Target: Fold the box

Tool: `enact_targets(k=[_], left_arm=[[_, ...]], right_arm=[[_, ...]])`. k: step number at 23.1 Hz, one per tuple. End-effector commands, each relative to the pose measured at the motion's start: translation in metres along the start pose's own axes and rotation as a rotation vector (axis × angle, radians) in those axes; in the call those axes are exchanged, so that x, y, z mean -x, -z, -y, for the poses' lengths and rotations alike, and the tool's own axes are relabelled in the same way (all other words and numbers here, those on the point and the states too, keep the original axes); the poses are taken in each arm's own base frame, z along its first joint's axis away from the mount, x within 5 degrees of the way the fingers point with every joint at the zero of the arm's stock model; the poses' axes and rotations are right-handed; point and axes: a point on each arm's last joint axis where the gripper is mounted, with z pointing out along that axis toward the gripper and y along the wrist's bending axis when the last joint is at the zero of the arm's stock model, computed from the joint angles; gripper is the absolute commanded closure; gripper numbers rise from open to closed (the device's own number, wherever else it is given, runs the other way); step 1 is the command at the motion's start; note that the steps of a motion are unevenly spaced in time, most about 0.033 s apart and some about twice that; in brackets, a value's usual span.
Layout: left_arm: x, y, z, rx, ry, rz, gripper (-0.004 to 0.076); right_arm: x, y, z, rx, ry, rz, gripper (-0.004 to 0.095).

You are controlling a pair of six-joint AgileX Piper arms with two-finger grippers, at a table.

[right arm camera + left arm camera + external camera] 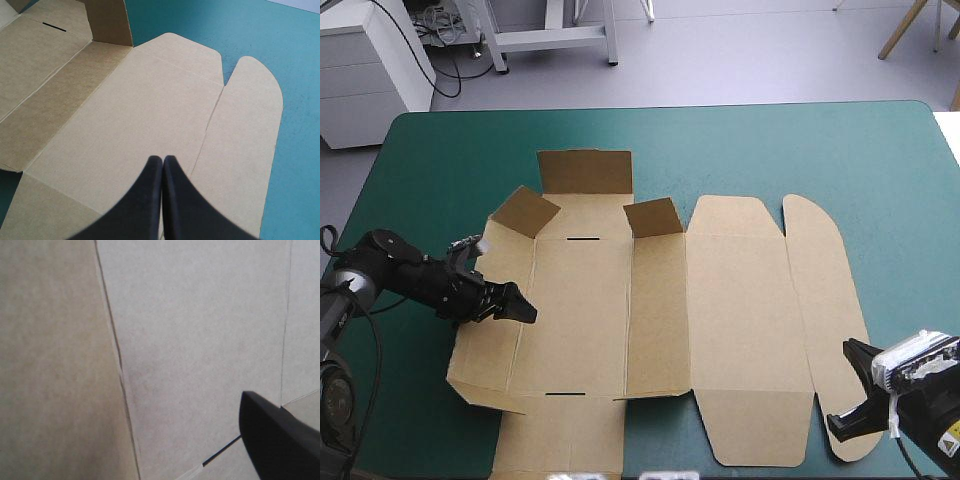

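The brown box (720,300) lies spread out on the teal-green cover. Its far flap (585,172) and two small corner flaps (525,210) (653,217) stand raised. My left gripper (523,311) reaches in low over the box's left side panel (485,345). In the left wrist view, board (200,340) fills the picture. One black finger (272,437) shows far off to one side and the other is hidden, so the gripper reads as open. My right gripper (162,159) is shut, tips over the lid panel (135,115) beside the rounded tuck flap (250,115), at the table's near right (845,388).
Bare teal-green cover (890,180) lies to the right of and beyond the box. The box's near flaps (560,440) reach the table's near edge. A white cabinet (370,70) stands past the far left corner.
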Motion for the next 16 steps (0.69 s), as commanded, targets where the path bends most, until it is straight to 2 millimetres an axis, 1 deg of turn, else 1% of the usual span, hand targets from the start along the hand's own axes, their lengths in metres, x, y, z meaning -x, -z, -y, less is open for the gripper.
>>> enact_targets(k=[1, 5, 7, 8, 10, 14, 16], left_arm=[[-0.004, 0.010, 0.018, -0.093, -0.024, -0.022, 0.0126], [-0.005, 0.013, 0.020, -0.083, -0.034, 0.001, 0.0126], [-0.006, 0.019, 0.024, -0.065, -0.050, 0.039, 0.0126], [-0.007, 0.023, 0.027, -0.051, -0.045, 0.069, 0.0127], [-0.007, 0.025, 0.028, -0.041, -0.023, 0.086, 0.0126], [-0.013, 0.025, 0.029, -0.052, 0.017, 0.022, 0.0129], [-0.013, 0.025, 0.029, -0.051, 0.020, 0.021, 0.0154]], right_arm=[[0.011, 0.003, 0.001, -0.014, 0.005, 0.067, 0.0927], [0.011, 0.003, 0.001, -0.014, 0.005, 0.067, 0.0927], [0.011, 0.003, 0.001, -0.014, 0.005, 0.067, 0.0928], [0.011, 0.003, 0.001, -0.014, 0.005, 0.067, 0.0927], [0.011, 0.003, 0.001, -0.013, 0.004, 0.067, 0.0927], [0.011, 0.003, 0.001, -0.011, 0.002, 0.068, 0.0927], [0.011, 0.003, 0.001, -0.011, 0.002, 0.068, 0.0927]])
